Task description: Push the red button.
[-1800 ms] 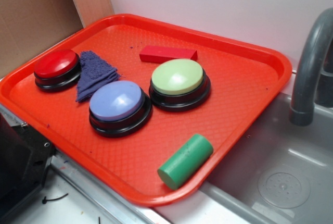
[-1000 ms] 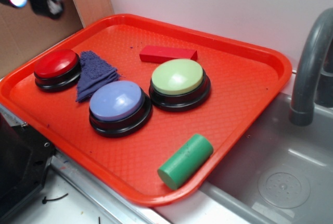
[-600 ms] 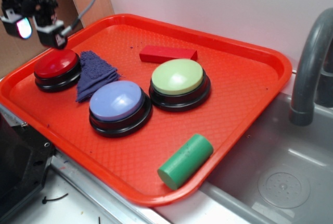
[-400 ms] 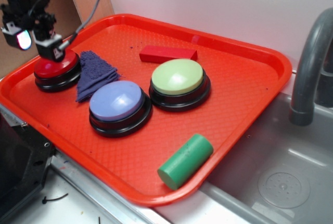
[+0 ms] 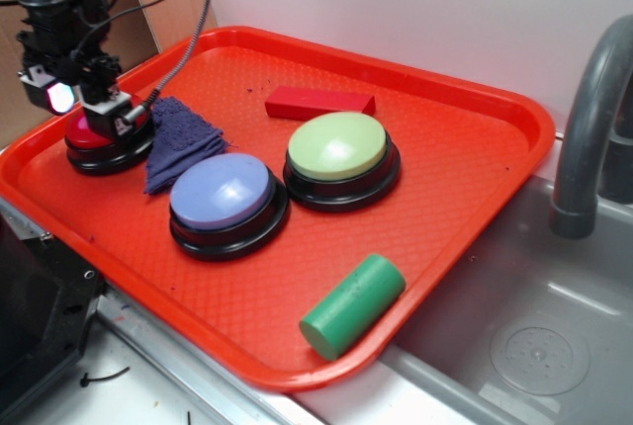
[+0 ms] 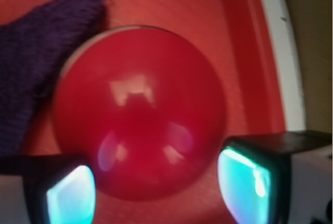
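The red button (image 5: 94, 138), a glossy dark red dome on a black ring, sits at the far left of the red tray (image 5: 445, 178). My gripper (image 5: 87, 109) is right over it and low, covering most of its cap. In the wrist view the red button (image 6: 140, 109) fills the frame, very close. The gripper (image 6: 156, 187) is open, with one fingertip (image 6: 70, 193) on each side of the dome's near edge. I cannot tell whether the gripper touches the cap.
A purple cloth (image 5: 178, 138) lies against the red button's right side. A blue button (image 5: 222, 191), a green button (image 5: 338, 145), a flat red block (image 5: 318, 102) and a green cylinder (image 5: 353, 304) share the tray. A grey faucet (image 5: 593, 119) and sink (image 5: 534, 346) are at right.
My gripper came in from the upper left and dropped down onto the red button's spot. The button, cloth and other things have not moved.
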Motion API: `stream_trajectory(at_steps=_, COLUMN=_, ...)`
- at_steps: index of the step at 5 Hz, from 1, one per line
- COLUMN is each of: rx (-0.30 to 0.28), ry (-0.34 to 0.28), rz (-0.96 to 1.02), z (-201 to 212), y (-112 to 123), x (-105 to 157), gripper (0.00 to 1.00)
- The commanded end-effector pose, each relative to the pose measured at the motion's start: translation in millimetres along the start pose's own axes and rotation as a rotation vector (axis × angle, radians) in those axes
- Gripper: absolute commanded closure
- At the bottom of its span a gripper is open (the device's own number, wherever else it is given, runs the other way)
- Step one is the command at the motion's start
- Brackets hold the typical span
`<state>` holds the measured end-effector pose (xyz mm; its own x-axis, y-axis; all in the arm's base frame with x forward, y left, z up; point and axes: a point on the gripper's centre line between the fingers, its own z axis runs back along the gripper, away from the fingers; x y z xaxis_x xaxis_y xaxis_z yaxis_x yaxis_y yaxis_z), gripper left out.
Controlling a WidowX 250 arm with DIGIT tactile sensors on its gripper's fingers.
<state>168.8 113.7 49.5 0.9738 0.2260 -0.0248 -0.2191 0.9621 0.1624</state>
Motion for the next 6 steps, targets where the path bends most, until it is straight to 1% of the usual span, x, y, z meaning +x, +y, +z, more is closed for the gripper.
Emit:
stream_trajectory(at_steps=1, rx=-0.029, ry=-0.028, rz=-0.008, z=16.0, y=0.2, x=4.7, gripper=0.00)
stream_trajectory(at_steps=2, rx=-0.045, ry=-0.051, rz=-0.004, z=40.6, y=0.6, x=6.7, gripper=0.00)
stream_trajectory(at_steps=3, rx=-0.043, ry=-0.066, rz=-0.001, z=61.0, y=1.2, x=7.8, gripper=0.00)
stream_trajectory(at_steps=5, rx=-0.038, ry=-0.079, rz=-0.009, z=80.3, y=0.4, x=11.2, gripper=0.00)
stream_trajectory(at_steps=6, rx=-0.036, ry=-0.091, rz=-0.017, z=92.9, y=-1.4, x=17.3, gripper=0.00)
